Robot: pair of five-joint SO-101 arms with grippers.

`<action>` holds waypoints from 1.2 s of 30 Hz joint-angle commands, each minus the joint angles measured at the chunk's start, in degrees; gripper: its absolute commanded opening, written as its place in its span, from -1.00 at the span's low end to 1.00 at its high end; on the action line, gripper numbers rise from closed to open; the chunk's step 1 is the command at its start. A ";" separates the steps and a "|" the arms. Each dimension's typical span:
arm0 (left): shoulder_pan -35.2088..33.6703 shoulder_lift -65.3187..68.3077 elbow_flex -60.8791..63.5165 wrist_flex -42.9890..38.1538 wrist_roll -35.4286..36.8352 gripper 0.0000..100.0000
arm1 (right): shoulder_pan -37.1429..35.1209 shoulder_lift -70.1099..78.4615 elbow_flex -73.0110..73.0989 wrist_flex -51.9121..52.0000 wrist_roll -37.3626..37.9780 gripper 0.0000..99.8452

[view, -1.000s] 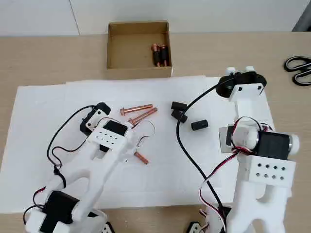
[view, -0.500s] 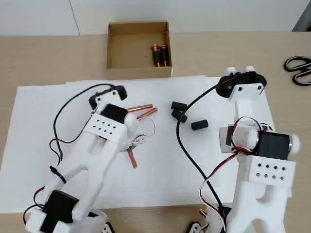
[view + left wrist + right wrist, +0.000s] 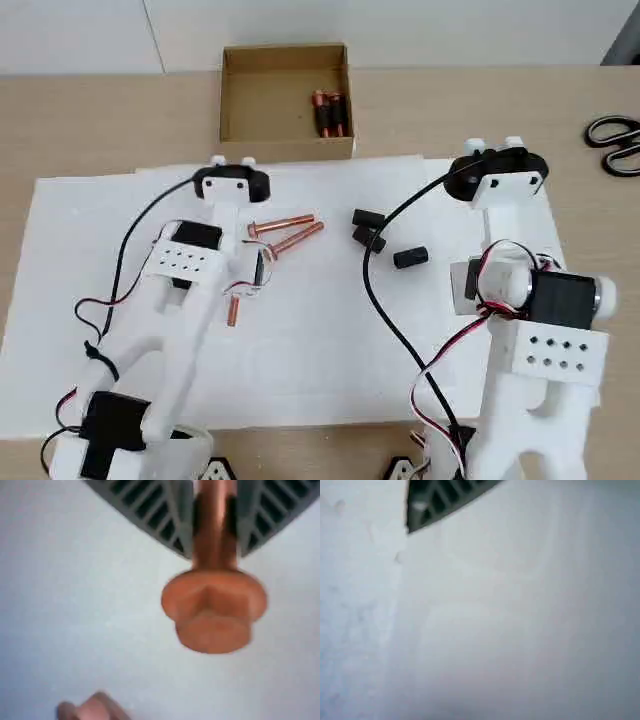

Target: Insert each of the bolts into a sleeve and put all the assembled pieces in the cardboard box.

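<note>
A pale wooden tabletop (image 3: pixel 100 120) carries a white paper sheet (image 3: pixel 330 350). Toward the sheet's near-left part, the left gripper (image 3: pixel 214 540) pinches a copper hex-headed bolt (image 3: pixel 233 311) by its shank, with the long axis running roughly from near edge to far edge. Three short black cylindrical sleeves (image 3: pixel 410 257) lie mid-sheet toward the right edge, past two loose copper bolts (image 3: pixel 280 227) and nearer the right arm. The right gripper (image 3: pixel 440 500) hangs over bare sheet; its state cannot be told. A brown cardboard box (image 3: pixel 235 100) sits off the sheet's far edge, holding assembled pieces (image 3: pixel 330 112). The sleeve bores are too small to make out
</note>
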 commanded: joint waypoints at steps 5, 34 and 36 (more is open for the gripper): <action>-2.02 -1.41 4.53 -10.55 -1.49 -0.90 | 0.22 -1.10 -0.35 0.31 -0.09 -0.61; -1.93 2.99 4.88 -8.70 -1.49 -0.84 | 0.48 -1.10 -0.35 0.31 -0.09 -0.62; -1.93 6.77 2.51 -8.26 -1.49 -0.85 | 0.48 -1.10 -0.35 0.31 -0.09 -0.62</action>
